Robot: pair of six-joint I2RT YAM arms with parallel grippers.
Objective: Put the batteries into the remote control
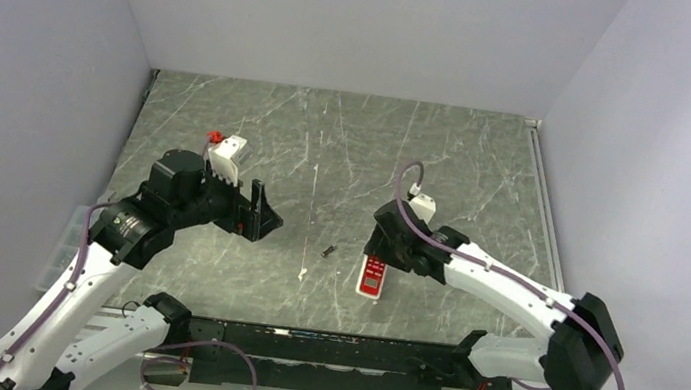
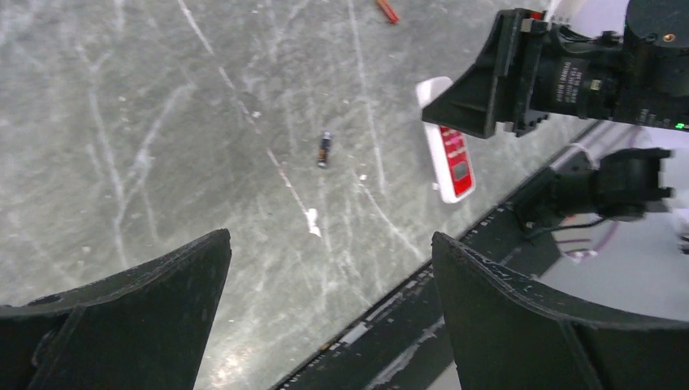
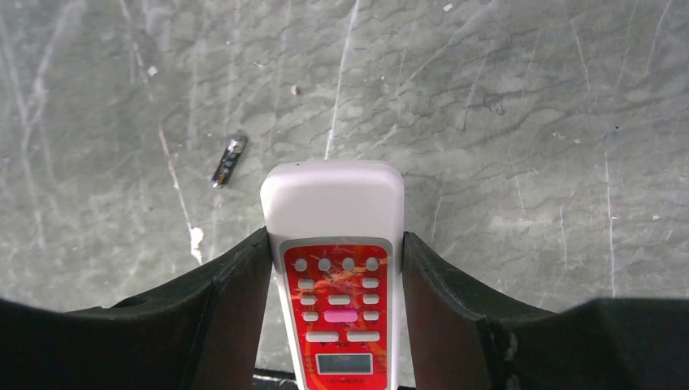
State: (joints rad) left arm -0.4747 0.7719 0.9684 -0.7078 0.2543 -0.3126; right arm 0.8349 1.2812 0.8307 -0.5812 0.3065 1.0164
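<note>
**Figure. Battery loading, the grasp on the handset.** Top view: the remote control [image 1: 372,276] lies towards 5 o'clock of the table [image 1: 468,151] centre, near the front edge, with its red button face up. The right hand [image 1: 385,249] is clamped on it. In the right wrist view both fingers [image 3: 240,301] press against the long white sides of the handset, and its blank white end sticks out past the tips towards 12 o'clock. The handset is raised off the table.

One dark battery [image 1: 327,250] lies loose on the table at about 10 o'clock from the handset, apart from both hands. A pale speck [image 1: 303,272] sits at 7 o'clock from that battery. It cannot be told whether this is the second battery or a mark in the stone.

The left hand [image 1: 258,212] hangs above the table at about 10 o'clock from the dark battery. Its fingers are spread wide and hold nothing.

*Step in hand:* securing the handset. No battery is picked up or seated, so the task is judged to be at an early stage.

*Next move:* the button face is uppermost, so the battery bay probably lies on the hidden back. The handset likely needs bringing to the left hand, with the grip kept firm on its smooth narrow sides. The free left hand is well placed to take the handset. The dark battery is small and round, so it may roll if the fingers close off-centre.
</note>
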